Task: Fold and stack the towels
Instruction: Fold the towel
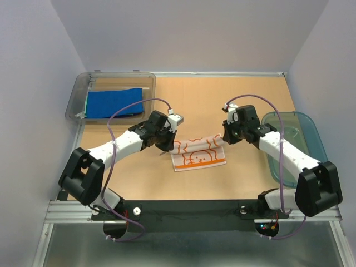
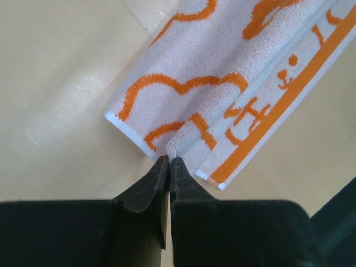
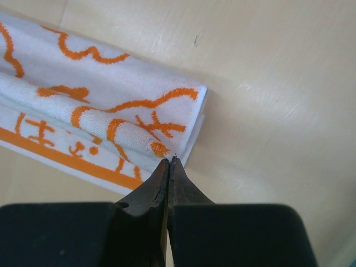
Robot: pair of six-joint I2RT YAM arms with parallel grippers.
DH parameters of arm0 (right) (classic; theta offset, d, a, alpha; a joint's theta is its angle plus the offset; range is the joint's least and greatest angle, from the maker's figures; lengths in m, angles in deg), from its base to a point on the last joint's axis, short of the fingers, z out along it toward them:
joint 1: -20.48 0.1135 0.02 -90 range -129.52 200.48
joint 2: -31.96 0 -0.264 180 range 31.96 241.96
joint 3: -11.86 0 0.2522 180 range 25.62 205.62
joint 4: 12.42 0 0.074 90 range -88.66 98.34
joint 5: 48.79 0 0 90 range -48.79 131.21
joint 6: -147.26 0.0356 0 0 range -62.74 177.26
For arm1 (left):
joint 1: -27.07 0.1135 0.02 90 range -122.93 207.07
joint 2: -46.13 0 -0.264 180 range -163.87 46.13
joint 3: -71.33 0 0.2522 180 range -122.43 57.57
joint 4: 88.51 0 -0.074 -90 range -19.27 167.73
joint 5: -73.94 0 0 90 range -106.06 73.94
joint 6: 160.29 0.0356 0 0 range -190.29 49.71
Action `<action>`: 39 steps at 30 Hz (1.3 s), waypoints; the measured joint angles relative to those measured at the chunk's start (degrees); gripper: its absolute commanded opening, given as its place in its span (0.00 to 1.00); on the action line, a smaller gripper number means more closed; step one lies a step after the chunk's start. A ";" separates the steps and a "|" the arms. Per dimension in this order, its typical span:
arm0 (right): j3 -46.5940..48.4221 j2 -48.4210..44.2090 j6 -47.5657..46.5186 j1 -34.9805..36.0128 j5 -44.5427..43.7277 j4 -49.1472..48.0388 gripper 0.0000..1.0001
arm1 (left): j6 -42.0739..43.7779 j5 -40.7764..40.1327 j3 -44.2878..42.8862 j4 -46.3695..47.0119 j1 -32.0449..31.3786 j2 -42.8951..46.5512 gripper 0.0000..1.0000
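My left pincer [image 2: 168,159] is closed to a thin slit at the left end of the raised fold in the white towel [image 1: 197,153], which has orange animal outlines and an orange stripe. The cloth puckers at my tips, so I judge it is clamped there. My right pincer [image 3: 169,160] is pressed fully together at the towel's opposite end. Its tips touch the folded corner, though I cannot tell whether any cloth is caught. Holding both ends likely keeps the raised fold taut and straight between my arms. The towel lies mid-table, partly folded, with layers showing at each end. A blue towel [image 1: 114,103] sits folded in the clear bin [image 1: 72,105] at the far left corner. A teal basket [image 1: 303,119] stands at the right edge. The table [image 1: 250,100] is smooth, pale tan wood, enclosed by plain white walls [image 1: 189,33].
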 measured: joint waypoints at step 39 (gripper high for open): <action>-8.46 -0.81 26.67 -0.07 -2.21 0.90 0.29 | -25.42 2.49 18.51 11.54 -5.68 8.46 0.38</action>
